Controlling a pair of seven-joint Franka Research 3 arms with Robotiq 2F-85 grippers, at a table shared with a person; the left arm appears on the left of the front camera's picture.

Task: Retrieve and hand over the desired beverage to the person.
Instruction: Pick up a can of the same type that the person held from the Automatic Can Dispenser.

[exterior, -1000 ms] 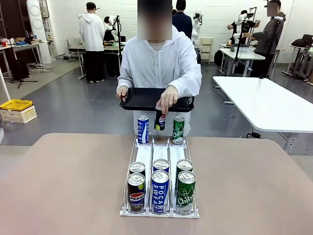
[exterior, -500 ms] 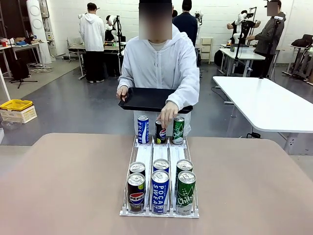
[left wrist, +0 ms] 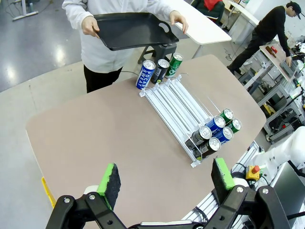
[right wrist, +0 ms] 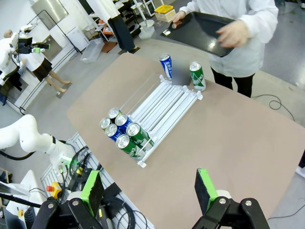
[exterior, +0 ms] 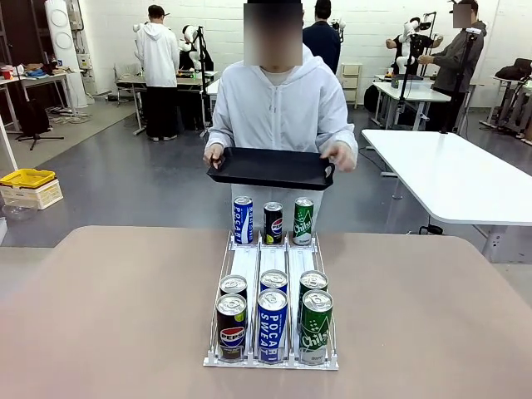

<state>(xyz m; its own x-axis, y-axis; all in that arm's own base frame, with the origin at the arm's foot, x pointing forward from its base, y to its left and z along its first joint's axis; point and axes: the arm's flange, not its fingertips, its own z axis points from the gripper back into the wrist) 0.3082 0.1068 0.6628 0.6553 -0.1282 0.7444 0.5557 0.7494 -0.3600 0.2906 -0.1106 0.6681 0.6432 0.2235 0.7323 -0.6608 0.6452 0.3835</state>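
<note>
The person [exterior: 278, 108] stands at the far side, both hands on a black tray [exterior: 270, 166] held above the table edge. A white wire rack [exterior: 272, 264] lies along the table's middle. At its far end stand a blue Pocari Sweat can [exterior: 242, 220], a Pepsi can [exterior: 273, 223] and a green can [exterior: 303, 221]. Several more cans [exterior: 272, 320] crowd its near end. Nothing marks one can as the desired beverage. My left gripper [left wrist: 166, 176] and right gripper [right wrist: 149, 185] hang open high above the table, each with nothing between its fingers.
The brown table [exterior: 108, 316] is bare on both sides of the rack. A white table [exterior: 453, 174] stands beyond its far right corner. Other people stand far behind. The other arm shows white at the edges of the wrist views [left wrist: 286, 152] [right wrist: 24, 138].
The person set the Pepsi can down at the far end of the rack's middle lane, then moved that hand back to the tray's handle. Neither gripper has visibly moved.
</note>
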